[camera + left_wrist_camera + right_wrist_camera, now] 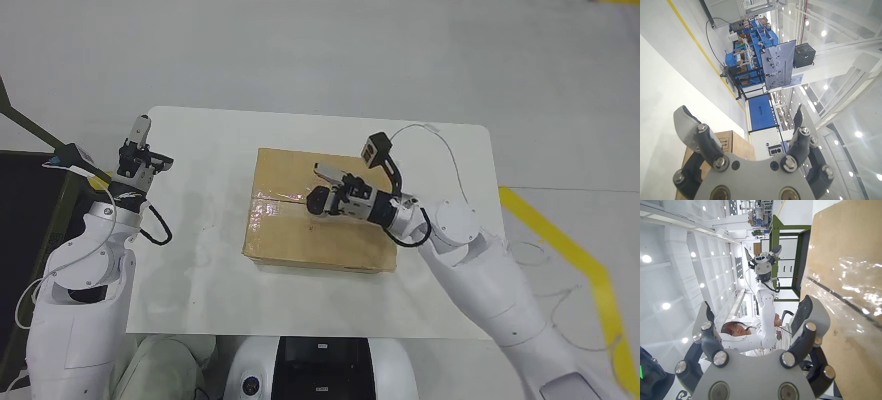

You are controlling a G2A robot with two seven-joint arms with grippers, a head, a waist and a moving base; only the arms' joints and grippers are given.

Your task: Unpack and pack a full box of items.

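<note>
Room for moving lies on every side of the box (320, 210). This closed brown carton sits in the middle of the white surface (200, 290), with bare strips along all four of its edges. The widest strip is toward the left of the frame. Clear tape (275, 200) runs shiny along the seam across the lid.

The right end effector (328, 192) hangs over the middle of the lid with its fingers spread wide and nothing between them. In the right wrist view one ribbed pad (800, 313) lies close beside the taped cardboard, but whether it touches cannot be told.

The left end effector (146, 158) is held up near the upper left corner of the surface, well apart from the box. It is also spread wide and holds nothing.

A side panel of the box carries a small black handling mark (724, 143) with upright arrows.

Pale grey floor surrounds the surface. A yellow line (560, 240) crosses the floor at the right of the frame, and a dark green frame (40, 140) stands at the left edge. A thin white cable (440, 140) loops over the upper right corner of the surface.
</note>
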